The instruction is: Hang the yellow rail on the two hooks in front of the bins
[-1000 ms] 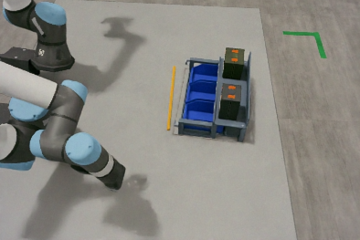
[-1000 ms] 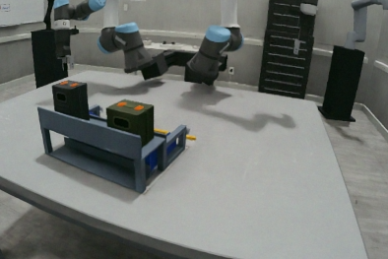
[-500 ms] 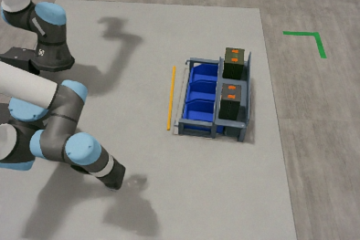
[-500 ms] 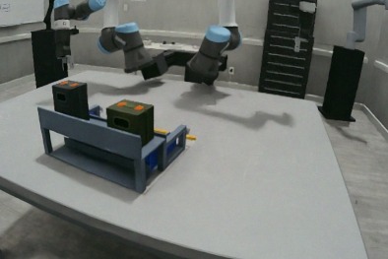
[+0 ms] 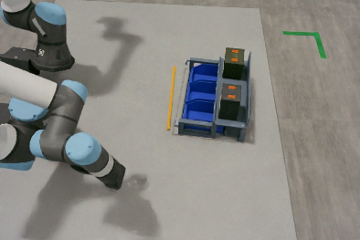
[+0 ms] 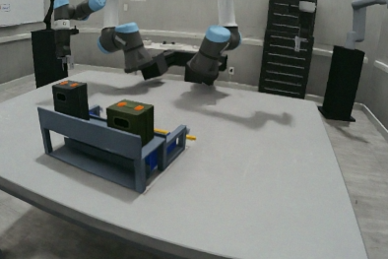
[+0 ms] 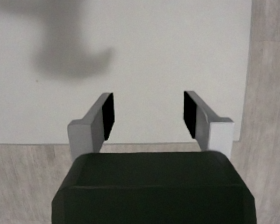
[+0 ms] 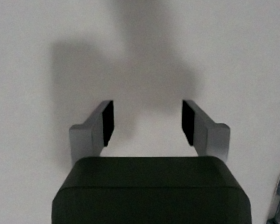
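Observation:
The yellow rail (image 5: 171,99) (image 6: 192,138) appears to lie on the table along the open front of the blue-grey shelf (image 5: 214,125) (image 6: 89,137). Several blue bins (image 5: 202,90) stand side by side in the shelf's front. The hooks are too small to tell apart from the front frame. My left gripper (image 6: 297,43) (image 7: 148,106) is open and empty, high above the table and away from the shelf; it is out of view in the top view. My right gripper (image 5: 116,185) (image 6: 70,62) (image 8: 147,114) is open and empty above the table, away from the rail.
A dark grey box (image 5: 231,102) (image 6: 70,99) and an olive box (image 5: 234,64) (image 6: 130,119), both with orange marks, stand on the shelf's rear part. A thin pale strip (image 5: 176,128) lies between rail and shelf. The table (image 5: 219,189) (image 6: 256,179) ends behind the shelf.

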Robot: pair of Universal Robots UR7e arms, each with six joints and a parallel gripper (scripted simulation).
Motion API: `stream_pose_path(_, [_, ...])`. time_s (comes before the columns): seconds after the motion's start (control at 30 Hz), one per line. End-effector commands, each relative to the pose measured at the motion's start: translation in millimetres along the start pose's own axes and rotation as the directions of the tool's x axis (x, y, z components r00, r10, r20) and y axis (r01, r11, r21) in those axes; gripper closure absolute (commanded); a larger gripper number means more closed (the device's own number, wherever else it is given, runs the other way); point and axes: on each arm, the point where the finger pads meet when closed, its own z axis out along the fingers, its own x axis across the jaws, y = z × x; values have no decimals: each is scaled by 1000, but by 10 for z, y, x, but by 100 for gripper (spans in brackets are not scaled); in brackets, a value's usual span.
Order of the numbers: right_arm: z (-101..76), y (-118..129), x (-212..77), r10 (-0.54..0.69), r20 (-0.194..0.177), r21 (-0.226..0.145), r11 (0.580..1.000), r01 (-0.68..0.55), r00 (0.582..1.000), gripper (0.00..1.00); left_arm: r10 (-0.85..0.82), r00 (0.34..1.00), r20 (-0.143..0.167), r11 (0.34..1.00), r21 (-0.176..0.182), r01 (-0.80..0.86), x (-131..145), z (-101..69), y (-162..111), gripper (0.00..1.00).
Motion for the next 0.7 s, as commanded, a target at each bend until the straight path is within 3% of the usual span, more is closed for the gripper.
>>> stream_pose_path(0.0, [8,3,21,-7,0,1,1000,7,1000,0,-1,1000,0,1000,-2,1,7,-2,-3,0])
stream_pose_path(0.3, [53,2,109,-35,0,10,999,35,999,0,-1,1000,0,1000,-2,1,7,-2,-3,0])
stream_pose_path(0.67, [176,26,429,-144,0,30,989,144,990,0,-1,1000,0,1000,-2,1,7,-2,-3,0])
